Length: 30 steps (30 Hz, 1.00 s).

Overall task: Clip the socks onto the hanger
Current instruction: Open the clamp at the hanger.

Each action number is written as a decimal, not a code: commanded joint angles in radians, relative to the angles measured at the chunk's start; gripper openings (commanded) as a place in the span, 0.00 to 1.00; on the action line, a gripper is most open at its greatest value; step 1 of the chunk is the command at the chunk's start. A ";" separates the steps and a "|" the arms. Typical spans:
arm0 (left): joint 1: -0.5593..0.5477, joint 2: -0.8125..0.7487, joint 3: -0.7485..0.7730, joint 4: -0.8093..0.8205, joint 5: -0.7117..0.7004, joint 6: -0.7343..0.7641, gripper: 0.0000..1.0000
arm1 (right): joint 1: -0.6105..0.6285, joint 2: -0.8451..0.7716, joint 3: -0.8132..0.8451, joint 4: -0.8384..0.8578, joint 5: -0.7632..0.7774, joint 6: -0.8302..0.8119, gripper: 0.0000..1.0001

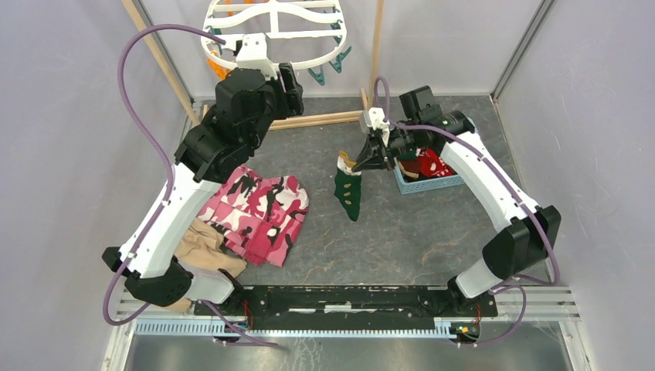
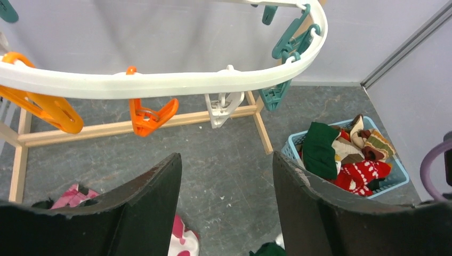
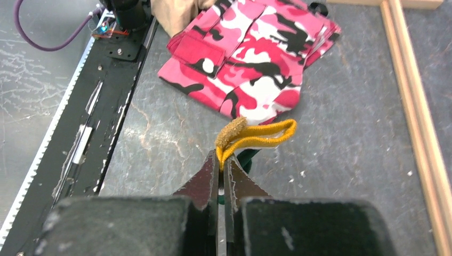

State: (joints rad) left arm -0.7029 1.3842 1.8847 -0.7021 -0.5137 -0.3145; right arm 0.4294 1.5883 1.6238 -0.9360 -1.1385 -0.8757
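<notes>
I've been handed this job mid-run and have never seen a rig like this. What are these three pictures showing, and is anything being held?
Two robot arms are bolted at the near edge of a grey table. The wide picture looks down from above and behind them. The other two come from a camera on each wrist, so the dark prongs at the bottom are that arm's own fingers.

The right gripper is shut on the mustard cuff of a dark green sock, which hangs above the table. The left gripper is open and empty, just below the white hanger and its orange, white and teal clips.

On the table lie a blue basket with more socks, a pink camouflage garment and a tan cloth.
</notes>
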 commanded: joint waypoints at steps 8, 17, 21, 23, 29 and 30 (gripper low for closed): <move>-0.003 -0.111 -0.207 0.224 0.042 0.125 0.68 | -0.004 -0.223 -0.294 0.244 0.112 0.086 0.00; -0.005 -0.131 -0.267 0.284 0.017 0.098 0.65 | -0.004 -0.275 -0.277 0.286 0.141 0.123 0.00; -0.008 -0.104 -0.272 0.309 -0.010 0.067 0.67 | -0.005 -0.307 -0.313 0.366 0.132 0.186 0.00; -0.013 -0.082 -0.257 0.317 -0.017 0.066 0.67 | -0.005 -0.313 -0.313 0.357 0.119 0.189 0.00; -0.015 -0.006 -0.219 0.354 -0.077 0.120 0.70 | -0.006 -0.344 -0.384 0.397 0.134 0.188 0.00; -0.015 0.011 -0.207 0.355 -0.091 0.131 0.71 | -0.005 -0.343 -0.387 0.398 0.134 0.188 0.00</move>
State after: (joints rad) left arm -0.7143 1.3483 1.6199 -0.4114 -0.5339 -0.2432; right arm 0.4271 1.2736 1.2652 -0.5892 -1.0073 -0.7101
